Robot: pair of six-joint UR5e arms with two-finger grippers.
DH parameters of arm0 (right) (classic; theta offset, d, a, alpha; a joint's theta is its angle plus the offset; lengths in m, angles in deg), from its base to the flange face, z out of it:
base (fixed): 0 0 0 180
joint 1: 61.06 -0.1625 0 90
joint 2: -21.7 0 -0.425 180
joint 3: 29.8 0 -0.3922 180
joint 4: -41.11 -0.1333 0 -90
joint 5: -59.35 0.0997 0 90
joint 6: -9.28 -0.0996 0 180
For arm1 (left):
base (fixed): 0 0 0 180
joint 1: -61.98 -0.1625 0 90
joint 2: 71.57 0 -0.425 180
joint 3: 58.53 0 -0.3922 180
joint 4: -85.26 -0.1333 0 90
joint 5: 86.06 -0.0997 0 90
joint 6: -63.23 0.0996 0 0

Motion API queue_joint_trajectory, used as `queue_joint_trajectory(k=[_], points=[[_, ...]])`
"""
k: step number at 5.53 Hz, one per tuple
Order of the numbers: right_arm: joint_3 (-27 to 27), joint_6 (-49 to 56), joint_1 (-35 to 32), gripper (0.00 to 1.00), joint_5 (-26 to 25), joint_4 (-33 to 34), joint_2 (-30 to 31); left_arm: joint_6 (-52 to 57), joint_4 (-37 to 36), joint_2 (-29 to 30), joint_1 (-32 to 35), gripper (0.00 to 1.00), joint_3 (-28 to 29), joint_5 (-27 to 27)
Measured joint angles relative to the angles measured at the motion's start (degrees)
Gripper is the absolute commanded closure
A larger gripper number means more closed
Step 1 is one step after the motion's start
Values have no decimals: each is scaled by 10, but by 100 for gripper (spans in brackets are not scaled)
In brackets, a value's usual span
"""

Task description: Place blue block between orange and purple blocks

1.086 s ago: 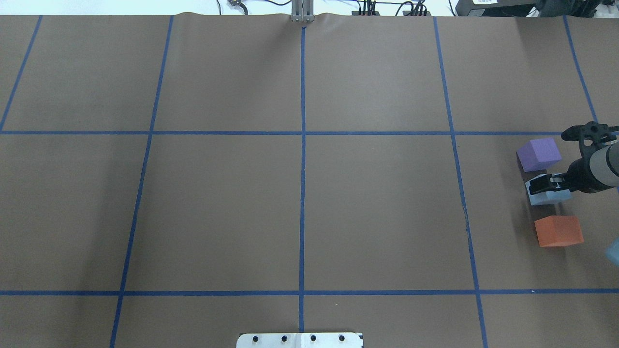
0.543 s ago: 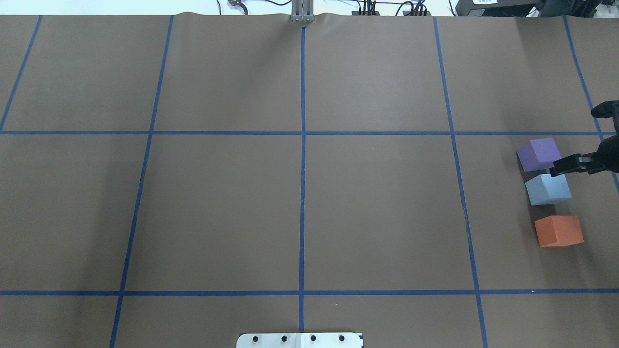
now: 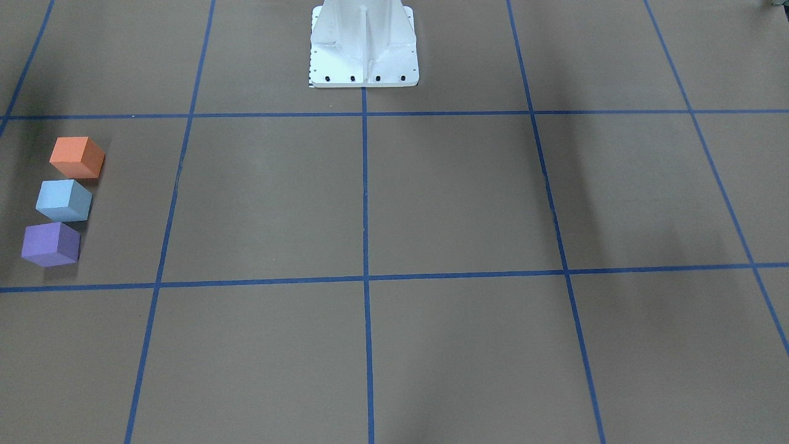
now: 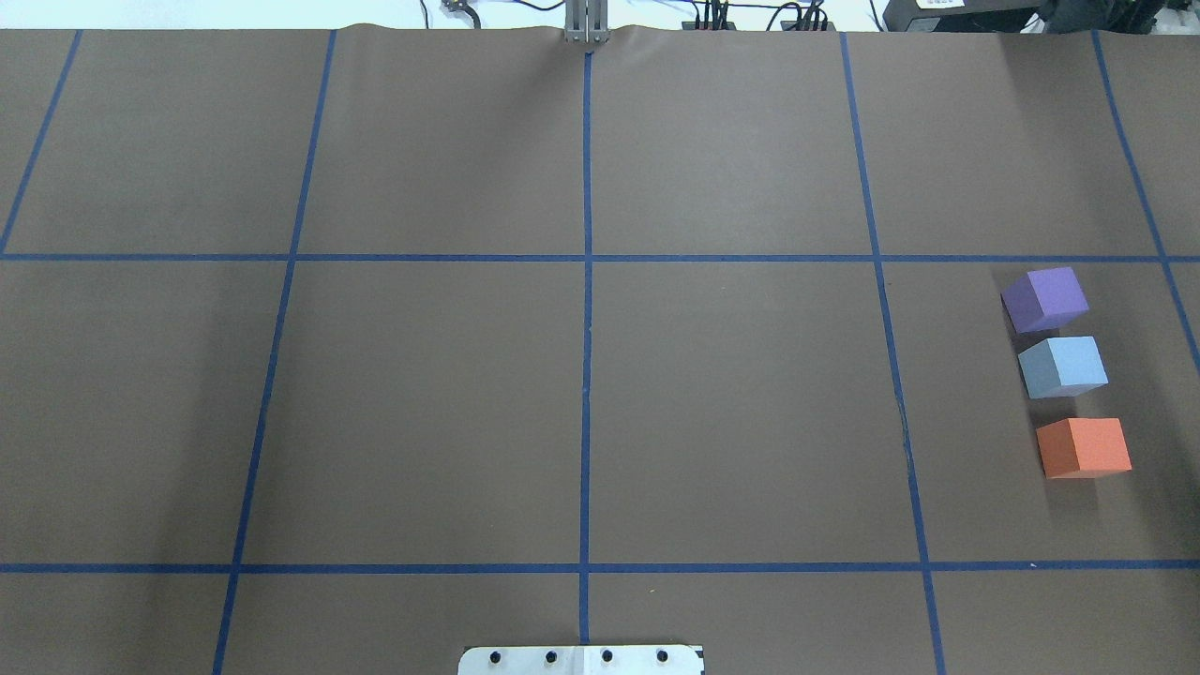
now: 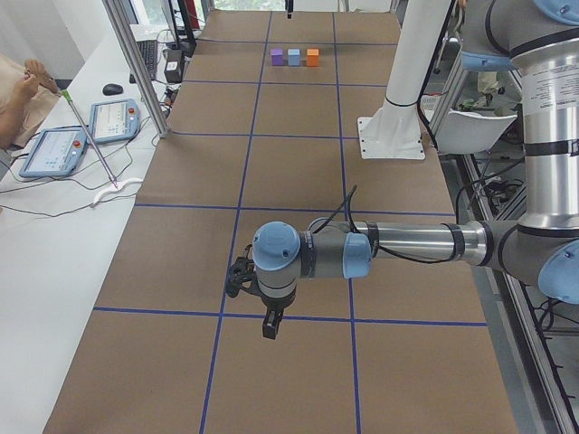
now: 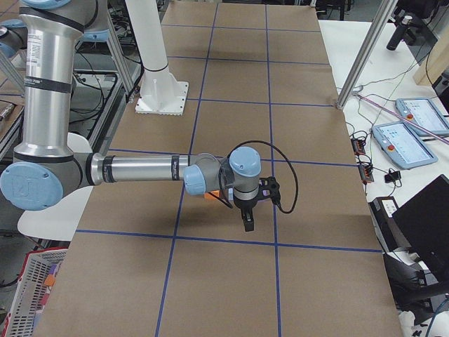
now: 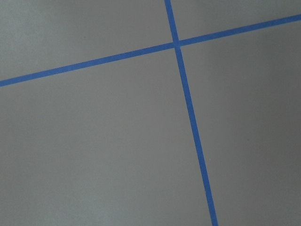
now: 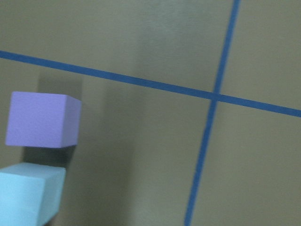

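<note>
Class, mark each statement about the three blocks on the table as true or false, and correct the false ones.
1. The blue block sits between the purple block and the orange block. True.
2. The blue block is stacked on the orange block. False: all three rest on the table, in a row.
3. A gripper is holding the blue block. False: nothing grips it; it stands free.
4. All three blocks lie inside one taped square. True.

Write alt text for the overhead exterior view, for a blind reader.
Three blocks line up near the right edge of a brown table: purple block farthest, blue block in the middle, orange block nearest. The table is gridded with blue tape; no arm shows.
</note>
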Motion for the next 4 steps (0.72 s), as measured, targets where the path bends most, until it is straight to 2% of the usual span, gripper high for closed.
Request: queue_joint_trajectory(k=[1, 4], points=[[2, 24, -34, 0, 7, 31, -3, 0, 0, 0, 0, 0, -1, 4], [9, 24, -46, 0, 7, 54, -10, 1, -1, 0, 0, 0, -10, 29]])
